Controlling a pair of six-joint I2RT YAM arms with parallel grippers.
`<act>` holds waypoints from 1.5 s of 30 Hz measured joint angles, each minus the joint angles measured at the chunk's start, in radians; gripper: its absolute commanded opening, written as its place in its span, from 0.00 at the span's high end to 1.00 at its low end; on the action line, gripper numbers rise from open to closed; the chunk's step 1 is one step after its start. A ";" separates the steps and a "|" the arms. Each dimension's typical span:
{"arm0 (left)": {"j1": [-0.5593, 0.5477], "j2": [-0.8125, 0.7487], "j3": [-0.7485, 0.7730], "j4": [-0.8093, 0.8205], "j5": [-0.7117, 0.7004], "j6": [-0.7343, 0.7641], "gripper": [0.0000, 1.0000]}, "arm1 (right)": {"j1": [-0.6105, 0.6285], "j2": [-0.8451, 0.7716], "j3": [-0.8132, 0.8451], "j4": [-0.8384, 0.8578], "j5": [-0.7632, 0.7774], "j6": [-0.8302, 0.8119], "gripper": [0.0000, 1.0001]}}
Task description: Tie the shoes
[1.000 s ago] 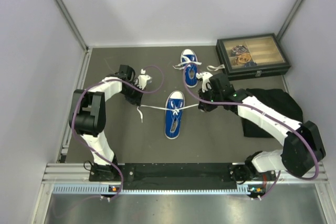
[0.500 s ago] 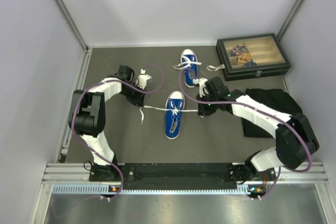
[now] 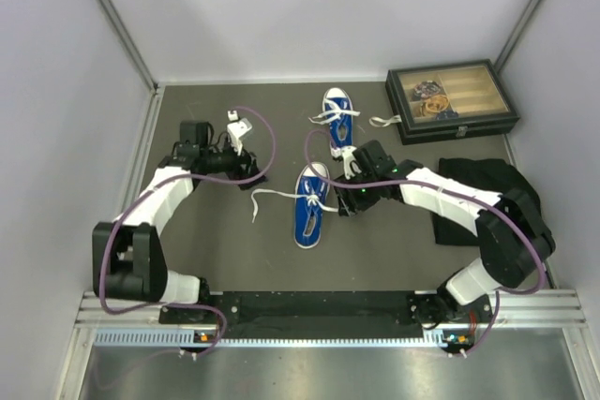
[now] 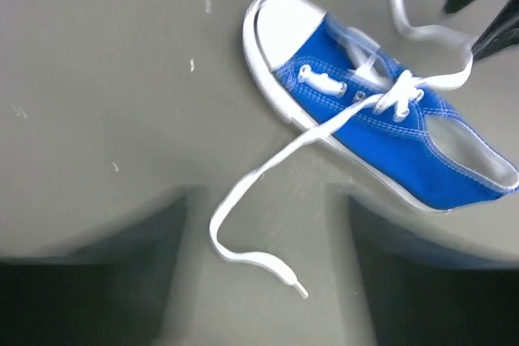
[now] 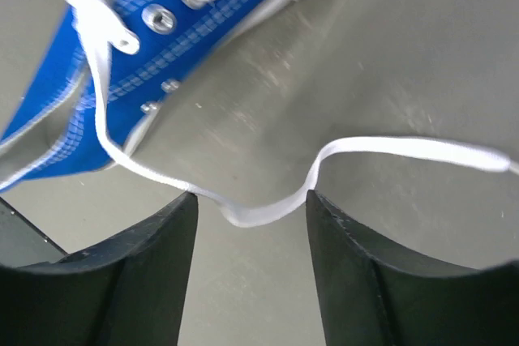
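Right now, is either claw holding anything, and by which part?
Nothing. The left gripper and right gripper are both open; lace ends of the near shoe lie loose on the table.

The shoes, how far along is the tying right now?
Done: at most a first crossing of laces atop the near shoe; no bow shows. In hand: nothing; the left fingers and right fingers stand open, the lace ends slack on the table. Left: both bows, the far shoe lying untied.

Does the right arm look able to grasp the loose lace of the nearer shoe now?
Likely yes: the right fingers stand open, the lace lies slack on the table right between them, and nothing covers it.
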 measured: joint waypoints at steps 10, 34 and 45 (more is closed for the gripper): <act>0.002 -0.080 -0.059 0.121 0.164 -0.016 0.01 | 0.074 0.092 0.088 0.037 -0.026 -0.091 0.73; -0.100 0.291 0.135 -0.285 -0.023 0.874 0.57 | 0.045 0.016 0.031 0.076 -0.081 -0.058 1.00; -0.251 0.378 0.183 -0.308 -0.150 0.951 0.62 | 0.008 0.009 0.026 0.084 -0.099 -0.026 1.00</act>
